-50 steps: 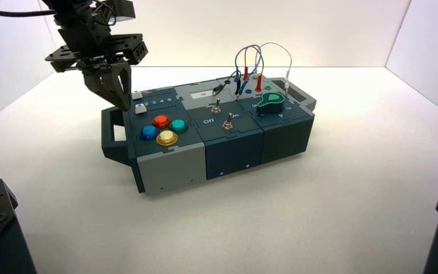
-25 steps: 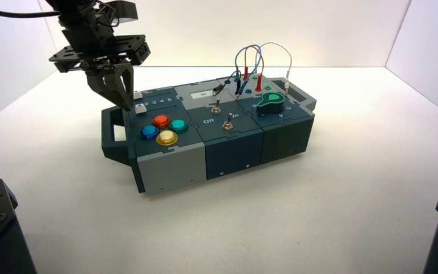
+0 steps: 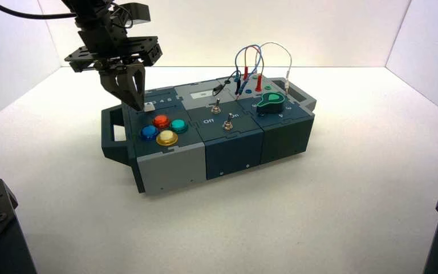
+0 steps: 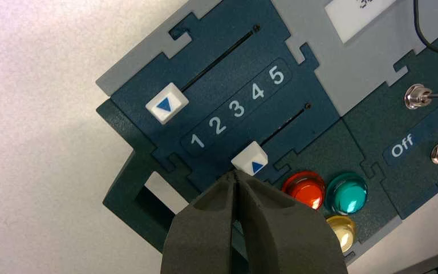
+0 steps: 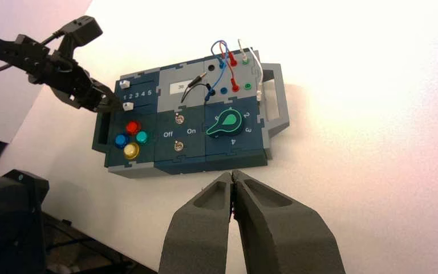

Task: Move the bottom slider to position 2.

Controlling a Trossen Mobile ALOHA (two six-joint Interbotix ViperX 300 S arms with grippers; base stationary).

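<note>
The bottom slider (image 4: 250,158) is a small white knob with a blue triangle; it stands about level with the printed digit 2 (image 4: 217,125). My left gripper (image 4: 235,173) is shut, and its tips touch the knob on the side toward digit 1. In the high view the left gripper (image 3: 140,104) is at the box's left end, against the knob (image 3: 149,106). The second white knob (image 4: 166,103) sits level with digit 1. My right gripper (image 5: 233,174) is shut and empty, held away from the box.
Red (image 4: 303,189), teal (image 4: 347,193) and yellow (image 4: 341,229) round buttons lie just beside the bottom slider. Toggle switches (image 3: 227,122), a green knob (image 3: 271,103) and looped wires (image 3: 251,65) fill the box's middle and right. The box handle (image 3: 112,132) juts left.
My left gripper has moved right along the bottom track, and the bottom slider's knob has moved right with it, from near digit 1. The right arm has not moved.
</note>
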